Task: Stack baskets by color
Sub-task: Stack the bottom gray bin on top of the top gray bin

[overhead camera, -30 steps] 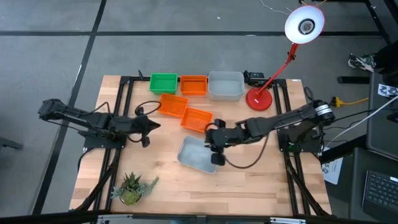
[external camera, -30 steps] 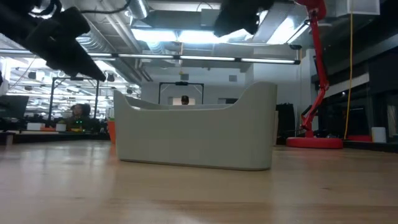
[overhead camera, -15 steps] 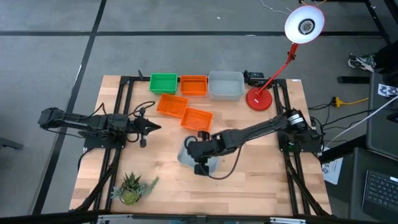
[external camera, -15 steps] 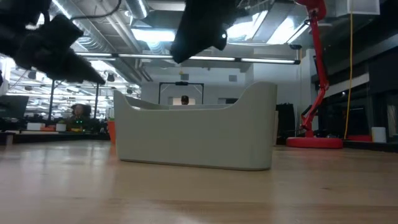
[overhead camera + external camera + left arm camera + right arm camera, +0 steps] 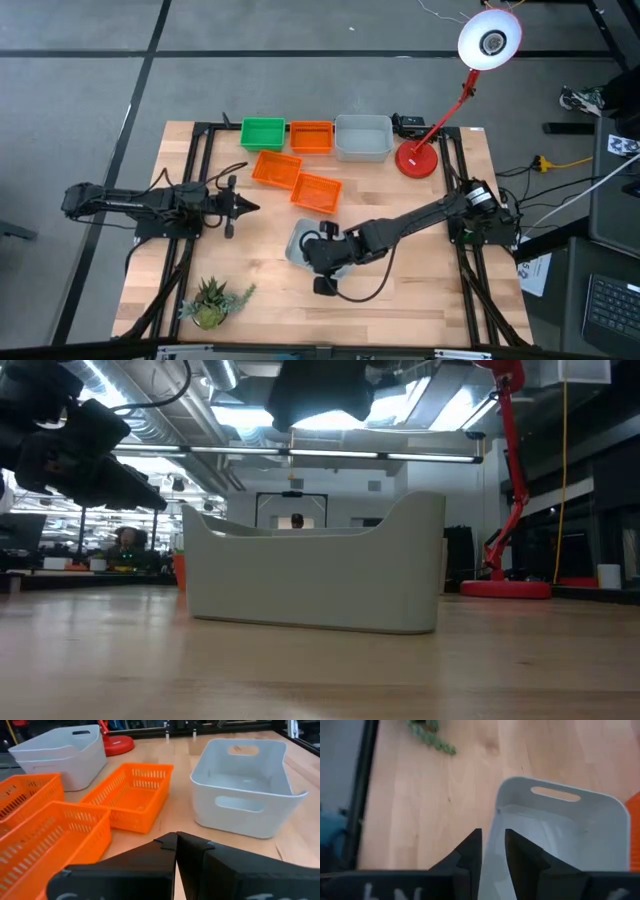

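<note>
Baskets sit in two groups on the desk. A green basket [image 5: 262,133], an orange basket [image 5: 311,137] and a grey-white basket [image 5: 362,137] form a row along the far edge, touching side by side; in the left wrist view that grey-white one shows a second rim, one bin nested in another. Two more orange baskets [image 5: 277,169] [image 5: 317,191] lie tilted just in front of the row, near each other. A lone grey-white basket [image 5: 305,243] stands near the middle of the desk, toward the near edge, with slot handles in its end walls. No writing or label can be read on any basket.

The right end effector [image 5: 493,851] is over this lone basket, its fingers a little apart and still well above the rim. The left end effector [image 5: 176,851] hangs over the left part of the desk, fingers pressed together, holding nothing, pointing toward the orange baskets.

Bare wood lies open along the near edge and at the right. A potted plant [image 5: 211,301] stands at the near left corner, a red lamp base [image 5: 416,160] at the far right.
</note>
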`<state>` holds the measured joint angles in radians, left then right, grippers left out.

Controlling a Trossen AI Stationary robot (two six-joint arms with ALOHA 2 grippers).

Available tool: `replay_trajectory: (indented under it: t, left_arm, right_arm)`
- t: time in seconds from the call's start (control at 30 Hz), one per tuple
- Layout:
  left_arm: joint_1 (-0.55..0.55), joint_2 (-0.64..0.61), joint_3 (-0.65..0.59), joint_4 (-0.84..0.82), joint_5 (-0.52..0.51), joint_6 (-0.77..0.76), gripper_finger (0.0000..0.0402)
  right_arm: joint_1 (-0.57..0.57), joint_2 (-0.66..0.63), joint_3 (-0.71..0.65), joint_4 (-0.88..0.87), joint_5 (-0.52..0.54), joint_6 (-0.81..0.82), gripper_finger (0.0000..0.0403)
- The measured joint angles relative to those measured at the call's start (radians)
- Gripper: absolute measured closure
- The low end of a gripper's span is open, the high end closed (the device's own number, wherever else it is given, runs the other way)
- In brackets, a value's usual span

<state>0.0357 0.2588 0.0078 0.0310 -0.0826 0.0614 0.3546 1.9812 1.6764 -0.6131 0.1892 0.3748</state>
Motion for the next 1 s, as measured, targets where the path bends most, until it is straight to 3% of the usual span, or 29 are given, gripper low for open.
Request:
replay_trajectory:
  t: [0.2, 0.57, 1.0]
  left_arm:
    - [0.003, 0.0, 0.0, -0.006, 0.046, -0.051, 0.0401]
    - [0.003, 0.002, 0.0, -0.015, 0.052, -0.06, 0.0401]
    - [0.003, 0.003, 0.0, -0.016, 0.05, -0.059, 0.0401]
  right_arm:
    - [-0.011, 0.003, 0.0, 0.023, -0.072, 0.016, 0.0308]
    - [-0.042, 0.01, 0.0, 0.023, -0.104, 0.039, 0.0206]
    - [-0.025, 0.173, -0.002, 0.031, -0.113, 0.097, 0.0206]
